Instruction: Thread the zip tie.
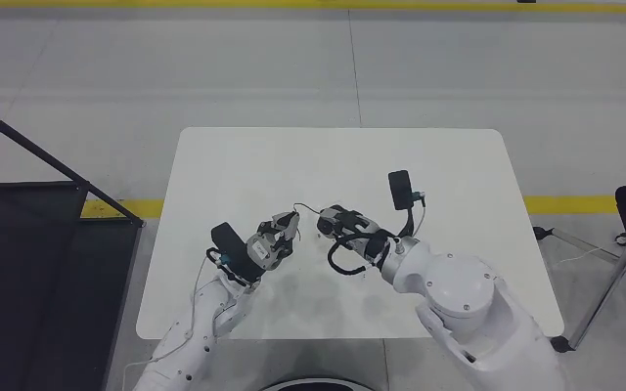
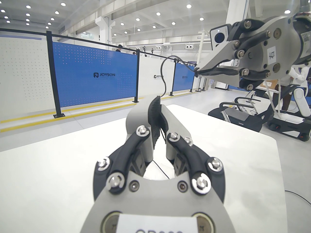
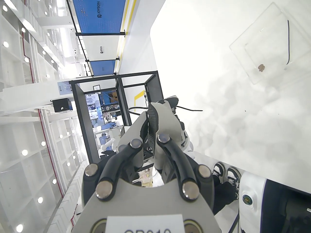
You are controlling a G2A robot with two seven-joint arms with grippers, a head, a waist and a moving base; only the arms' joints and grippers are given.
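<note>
A thin black zip tie [image 2: 163, 73] arcs in the air between my two grippers, above the white table [image 1: 460, 186]. My left gripper [image 2: 158, 101] is shut on one end, and the strap rises from its fingertips in a curve. My right gripper [image 2: 198, 70] is shut on the other end, facing the left one at close range. From above, the left gripper [image 1: 290, 223] and the right gripper [image 1: 323, 222] nearly meet near the table's middle, with the zip tie [image 1: 304, 208] bowed between them. In the right wrist view a tail of the zip tie [image 3: 192, 109] sticks out past my right gripper [image 3: 152, 107].
A clear flat tray [image 3: 272, 25] lies on the table, with a second black strap [image 3: 288, 42] and a small brown bit [image 3: 261, 67] on it. Black frames and blue panels stand beyond the table's edges.
</note>
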